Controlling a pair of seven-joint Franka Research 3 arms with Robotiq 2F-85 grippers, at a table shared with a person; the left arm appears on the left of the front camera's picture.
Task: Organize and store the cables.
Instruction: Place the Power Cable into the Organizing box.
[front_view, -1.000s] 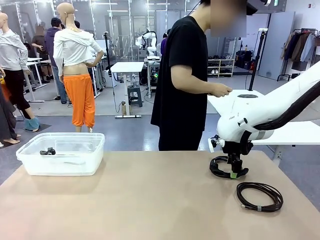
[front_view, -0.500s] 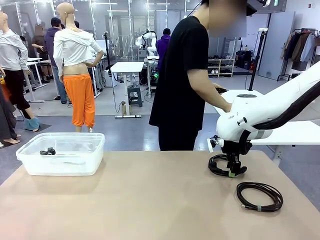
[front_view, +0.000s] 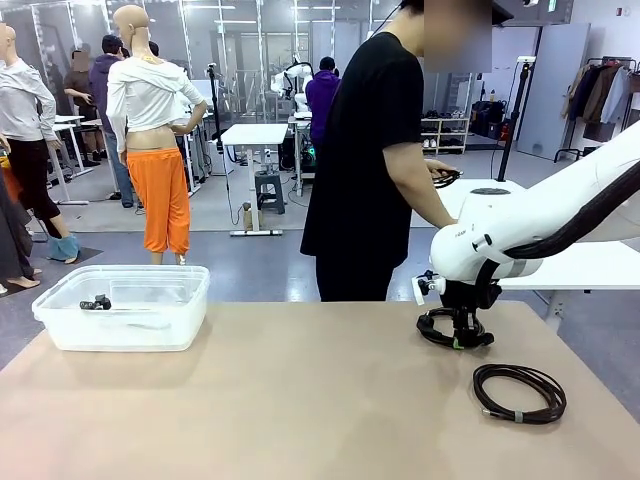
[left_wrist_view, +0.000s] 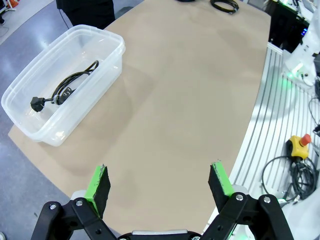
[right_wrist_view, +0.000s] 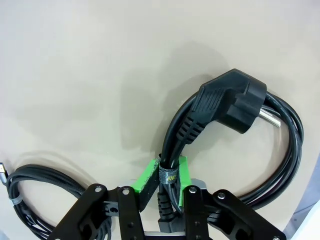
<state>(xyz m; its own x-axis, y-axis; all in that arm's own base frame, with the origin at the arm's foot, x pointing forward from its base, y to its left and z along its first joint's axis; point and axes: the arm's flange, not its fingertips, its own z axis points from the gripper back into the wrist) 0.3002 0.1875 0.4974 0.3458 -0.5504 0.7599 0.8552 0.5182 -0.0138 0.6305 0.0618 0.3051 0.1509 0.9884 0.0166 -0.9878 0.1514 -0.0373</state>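
Right claw (right_wrist_view: 165, 173) clamped on strapped part of coiled power cable (right_wrist_view: 289, 150), chunky plug (right_wrist_view: 232, 105) beside pinch. Second cable coil (front_view: 519, 392) near, flat on counter (front_view: 300, 400). Third cable (left_wrist_view: 67, 89) inside clear bin (left_wrist_view: 107, 60). Left claw (left_wrist_view: 160, 171) wide, holding nothing, above counter.

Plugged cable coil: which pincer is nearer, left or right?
Right. The right pincer is shut on the plugged cable coil at its tie. The left pincer hangs open over the opposite end of the table, by the clear bin.
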